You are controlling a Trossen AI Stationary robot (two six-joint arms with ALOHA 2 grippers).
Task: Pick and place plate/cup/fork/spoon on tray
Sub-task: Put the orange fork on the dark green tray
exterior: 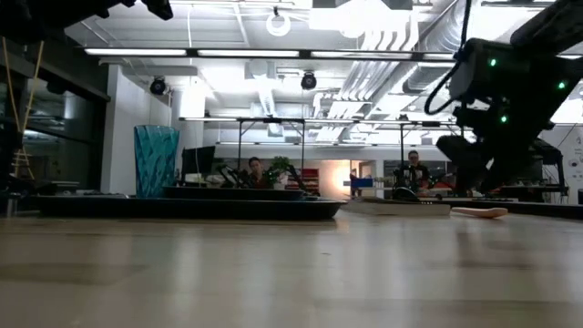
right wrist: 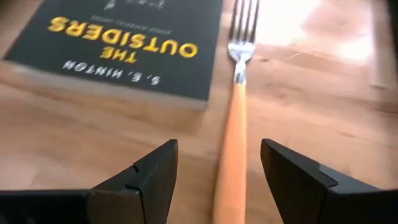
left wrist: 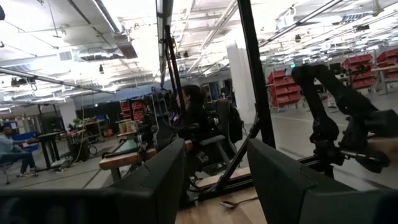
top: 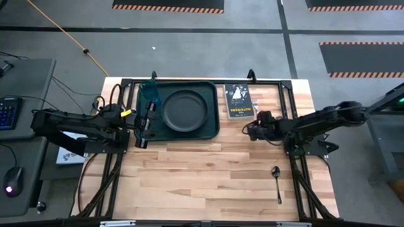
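I see the plate [top: 185, 111] and cup [top: 149, 93] on the tray [top: 213, 129]. My right gripper [right wrist: 219, 163], fingers spread, straddles the fork [right wrist: 235, 112] beside the book [right wrist: 124, 43]. The spoon [top: 276, 181] waits near the tabletop's front right corner; my left gripper [left wrist: 216, 168] hangs released.

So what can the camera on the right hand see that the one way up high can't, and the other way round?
Only the right wrist view shows the fork clearly, orange-handled, lying between the open right gripper fingers.

Only the high view shows the tray holding the plate and cup, the spoon on the bare table, and the left gripper by the tray's edge.

Both show the black book beside the right gripper.
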